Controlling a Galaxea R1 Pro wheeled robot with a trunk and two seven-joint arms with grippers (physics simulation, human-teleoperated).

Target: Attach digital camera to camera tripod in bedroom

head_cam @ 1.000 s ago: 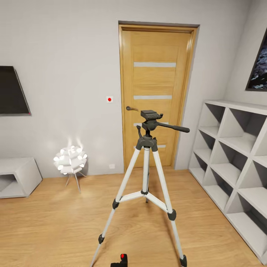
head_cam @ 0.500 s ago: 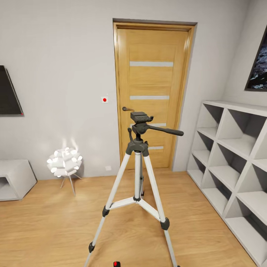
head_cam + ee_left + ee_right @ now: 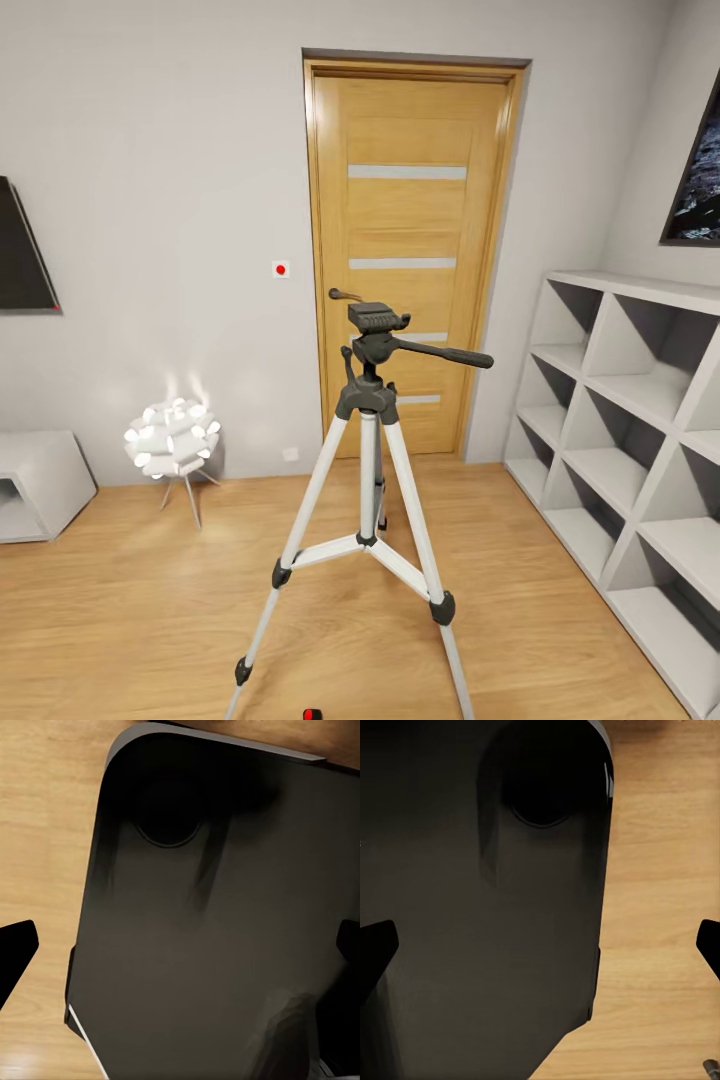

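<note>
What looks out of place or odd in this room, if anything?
One thing: the camera lies on the floor at the head view's bottom edge, near the tripod legs, not mounted on the tripod's bare head. The tripod stands upright, the door is shut, and the lamp glows normally.

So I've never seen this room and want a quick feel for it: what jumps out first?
The tripod stands mid-floor straight ahead, silver legs spread, its black head bare with the handle pointing right. Behind it is a tall oak door, and low at the left a glowing white spiky lamp stands by the wall. A red-dotted black object, probably the camera, peeks in at the bottom edge.
</note>
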